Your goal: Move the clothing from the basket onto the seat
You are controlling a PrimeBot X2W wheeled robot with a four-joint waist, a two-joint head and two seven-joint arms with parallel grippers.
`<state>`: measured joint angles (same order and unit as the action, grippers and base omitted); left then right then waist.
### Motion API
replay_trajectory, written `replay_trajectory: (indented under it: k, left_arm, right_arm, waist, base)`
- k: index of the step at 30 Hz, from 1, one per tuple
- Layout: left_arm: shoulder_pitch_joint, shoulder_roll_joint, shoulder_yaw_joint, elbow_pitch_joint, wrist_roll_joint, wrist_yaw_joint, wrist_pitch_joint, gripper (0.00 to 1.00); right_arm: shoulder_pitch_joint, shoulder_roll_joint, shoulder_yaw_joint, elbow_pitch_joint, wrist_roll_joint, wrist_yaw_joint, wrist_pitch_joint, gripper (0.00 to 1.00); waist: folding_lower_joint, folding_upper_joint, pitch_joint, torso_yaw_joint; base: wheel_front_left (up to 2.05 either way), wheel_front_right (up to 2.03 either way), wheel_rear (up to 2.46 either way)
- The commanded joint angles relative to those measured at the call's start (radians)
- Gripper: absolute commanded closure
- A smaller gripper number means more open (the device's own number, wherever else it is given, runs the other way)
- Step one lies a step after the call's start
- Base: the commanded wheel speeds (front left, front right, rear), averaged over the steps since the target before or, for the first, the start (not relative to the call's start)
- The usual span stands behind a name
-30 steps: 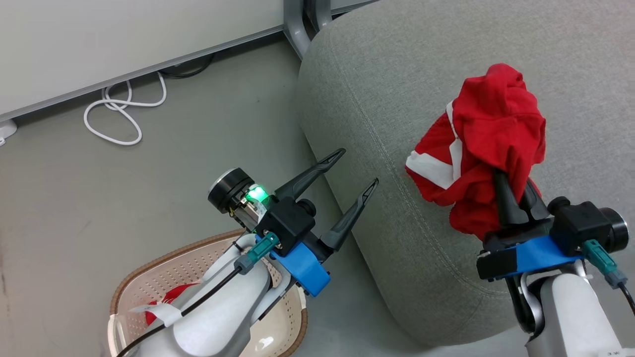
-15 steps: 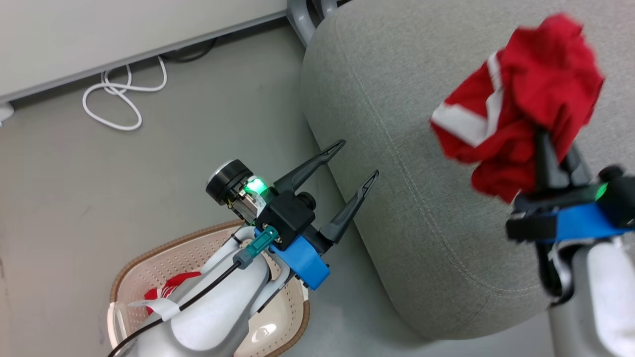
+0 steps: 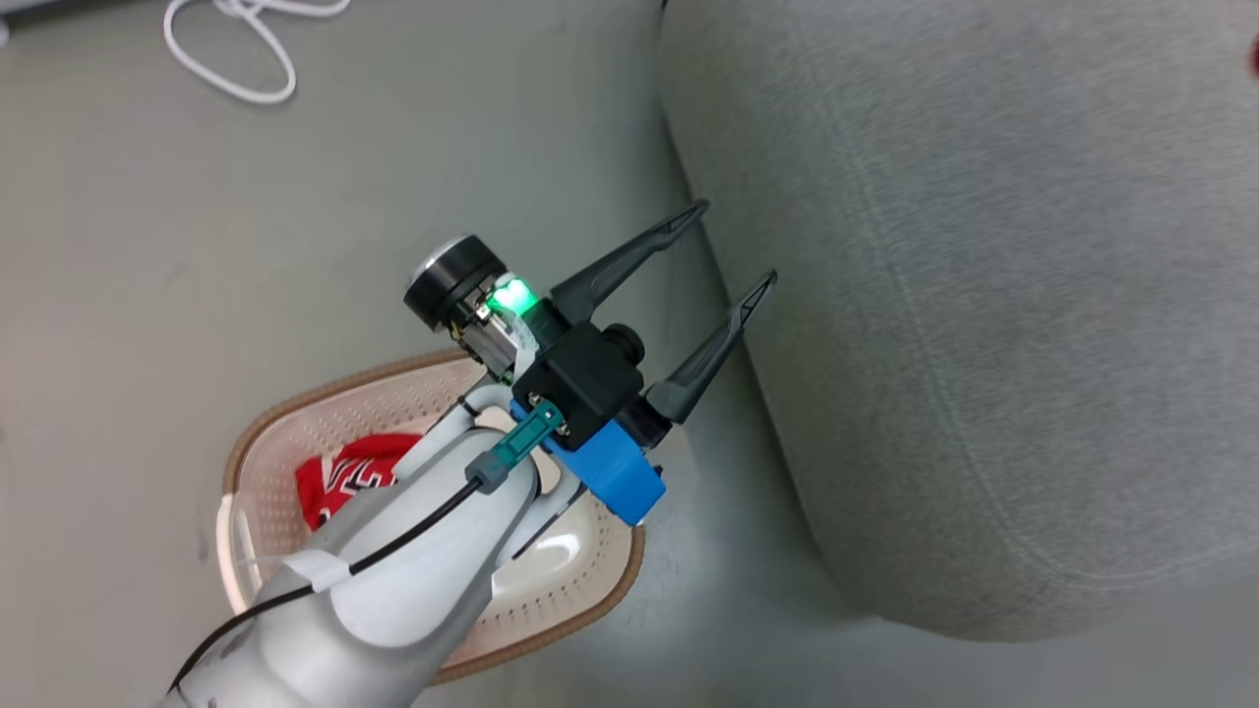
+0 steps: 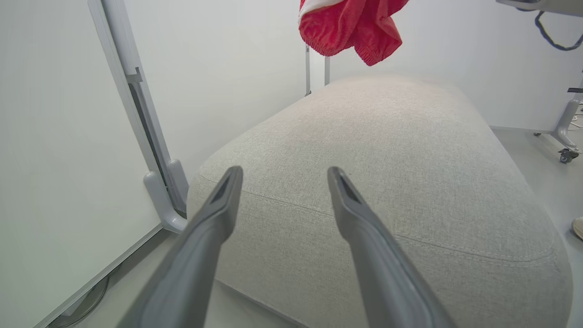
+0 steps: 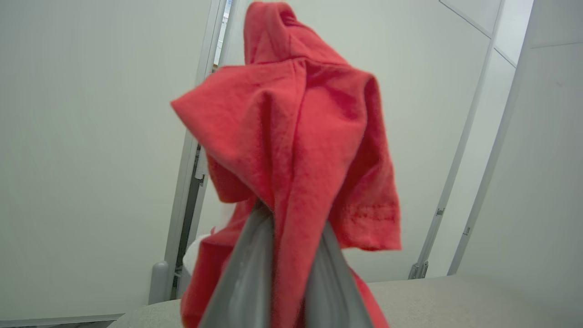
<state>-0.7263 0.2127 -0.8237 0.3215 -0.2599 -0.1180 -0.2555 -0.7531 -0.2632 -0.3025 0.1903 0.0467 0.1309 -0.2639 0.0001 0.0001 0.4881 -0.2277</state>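
A red numbered jersey (image 3: 344, 477) is lying in the cream perforated plastic basket (image 3: 258, 462). The left gripper (image 3: 738, 243) is hovering, fingers spread and empty, beside the grey woven upholstered seat (image 3: 984, 295). The right gripper (image 5: 289, 237) is clamping a red and white soft garment (image 5: 296, 114) above the seat.

White cable (image 3: 264, 96) coiled on grey floor (image 3: 148, 246), well beyond left gripper (image 3: 738, 243), out past its left side. Grey post (image 4: 132, 91) and white wall panel (image 4: 54, 136) ahead-left of that gripper; small caster (image 4: 566, 156) far off to its right.

Red clothing (image 5: 300, 136), grey seat (image 3: 984, 295), cream basket (image 3: 374, 408)
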Motion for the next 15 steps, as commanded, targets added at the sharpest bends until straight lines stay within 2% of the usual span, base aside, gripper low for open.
replay_trajectory:
  k: [1, 6, 10, 15]
  left_arm:
    - [-0.028, -0.001, -0.002, -0.008, 0.008, 0.002, 0.005, 0.00]
    - [-0.068, -0.003, -0.002, -0.028, 0.017, 0.005, 0.004, 0.00]
    - [-0.087, -0.002, -0.004, -0.039, 0.024, 0.005, 0.005, 0.00]
    - [-0.110, -0.011, -0.011, -0.039, 0.029, 0.004, 0.001, 0.00]
  right_arm:
    - [-0.035, -0.021, -0.019, 0.016, 0.001, 0.000, -0.001, 1.00]
    - [-0.103, -0.058, -0.062, 0.081, -0.019, 0.000, -0.001, 1.00]
    - [-0.137, -0.061, -0.075, 0.135, -0.021, 0.000, -0.001, 1.00]
    - [-0.172, -0.056, -0.086, 0.259, -0.033, 0.000, -0.001, 1.00]
  waist:
    - [-0.0001, -0.0001, 0.056, 0.047]
    - [-0.0001, -0.0001, 0.129, 0.080]
    - [-0.0001, -0.0001, 0.171, 0.094]
    - [-0.0001, -0.0001, 0.213, 0.115]
  base:
    - [0.00, 0.00, 0.00]
    - [0.00, 0.00, 0.00]
    - [0.00, 0.00, 0.00]
    - [0.00, 0.00, 0.00]
